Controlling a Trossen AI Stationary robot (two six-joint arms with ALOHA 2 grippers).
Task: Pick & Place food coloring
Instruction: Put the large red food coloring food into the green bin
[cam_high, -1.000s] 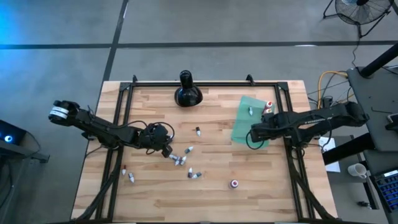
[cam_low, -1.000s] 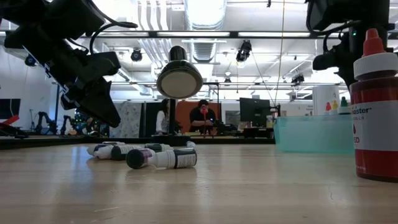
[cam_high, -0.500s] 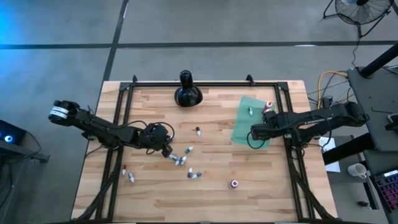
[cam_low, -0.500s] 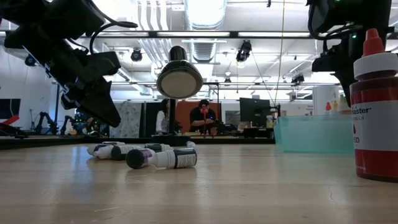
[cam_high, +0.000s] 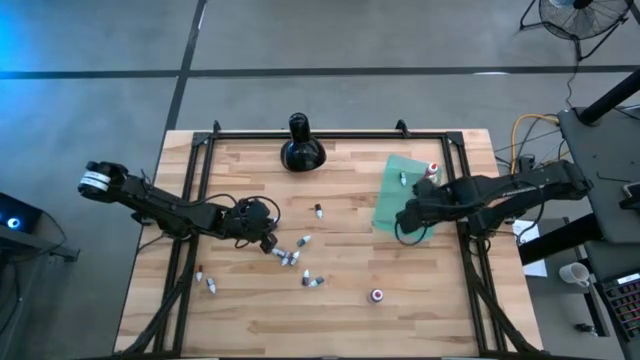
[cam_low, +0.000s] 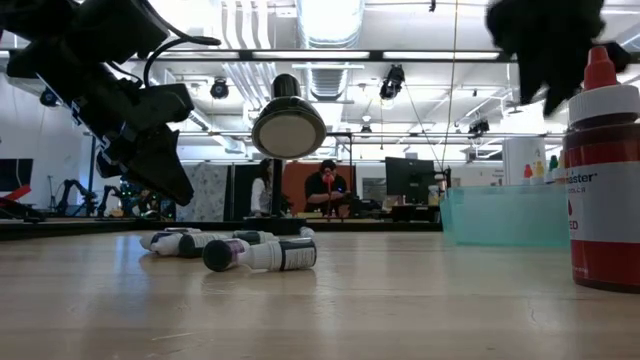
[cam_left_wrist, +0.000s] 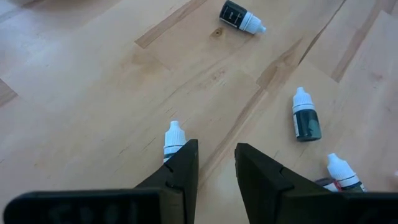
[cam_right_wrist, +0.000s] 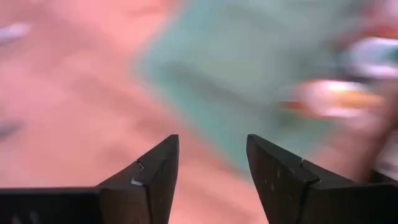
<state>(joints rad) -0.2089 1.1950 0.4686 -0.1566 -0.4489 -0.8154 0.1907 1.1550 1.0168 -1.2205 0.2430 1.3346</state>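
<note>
Small food coloring bottles lie scattered on the wooden table: a cluster (cam_high: 292, 256) in the middle, one (cam_high: 318, 211) farther back, two (cam_high: 207, 281) at the near left. A red one (cam_high: 377, 295) stands upright near the front. More stand on the teal sheet (cam_high: 392, 200), among them a red-capped one (cam_high: 432, 170). My left gripper (cam_high: 269, 242) hovers open just left of the cluster, clear of the table (cam_low: 160, 165). A white-capped bottle (cam_left_wrist: 173, 134) lies beside its fingers, and nothing is between them (cam_left_wrist: 216, 165). My right gripper (cam_high: 406, 220) hangs open and empty (cam_right_wrist: 211, 162) over the sheet's near part.
A black bulbous long-necked object (cam_high: 300, 150) stands at the far middle of the table. Black frame rails (cam_high: 190, 220) run along the left and right sides. People sit in the room beyond the table (cam_low: 325, 185). Bare wood lies between cluster and sheet.
My right gripper has risen above the teal sheet and turned as it went; it shows blurred in the low view. My left gripper and the bottles have kept still.
</note>
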